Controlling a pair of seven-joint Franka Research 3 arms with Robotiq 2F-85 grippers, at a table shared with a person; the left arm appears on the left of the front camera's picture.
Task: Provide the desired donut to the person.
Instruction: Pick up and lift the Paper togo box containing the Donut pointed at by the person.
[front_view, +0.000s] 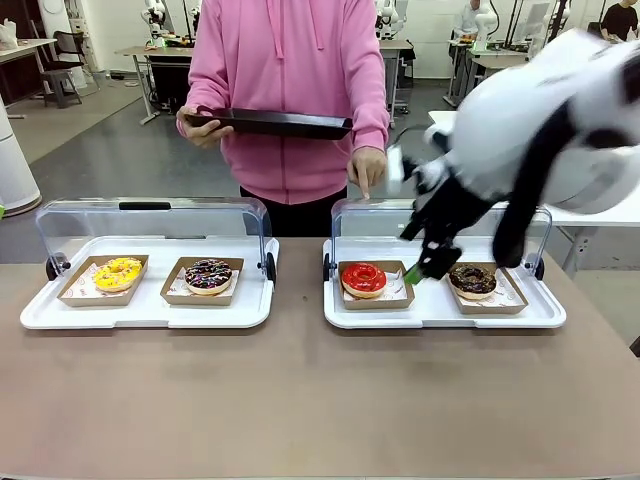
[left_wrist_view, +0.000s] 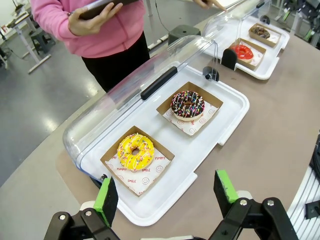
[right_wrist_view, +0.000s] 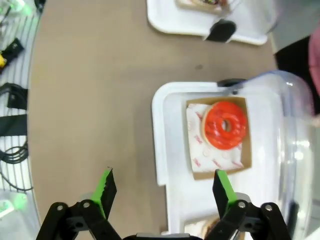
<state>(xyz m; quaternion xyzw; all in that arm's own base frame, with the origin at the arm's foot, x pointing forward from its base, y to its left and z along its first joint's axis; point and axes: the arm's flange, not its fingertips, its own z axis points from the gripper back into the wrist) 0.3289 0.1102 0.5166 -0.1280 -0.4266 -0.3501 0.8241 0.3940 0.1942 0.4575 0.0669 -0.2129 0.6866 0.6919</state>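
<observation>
Right gripper (right_wrist_view: 164, 186), jaws wide apart and empty, hangs over the right tray (front_view: 440, 315) at centre right of the frame, one green pad between the red donut (front_view: 364, 278) and the chocolate donut (front_view: 472, 281). Left gripper (left_wrist_view: 166, 192) is spread too, near the left tray (front_view: 140, 318) holding the yellow donut (front_view: 118, 272) and sprinkled donut (front_view: 208, 275). At top centre the person (front_view: 290, 80) holds a black tray (front_view: 270, 123); the other hand (front_view: 368, 168) points down at the lid (front_view: 380, 215) behind the red donut.
</observation>
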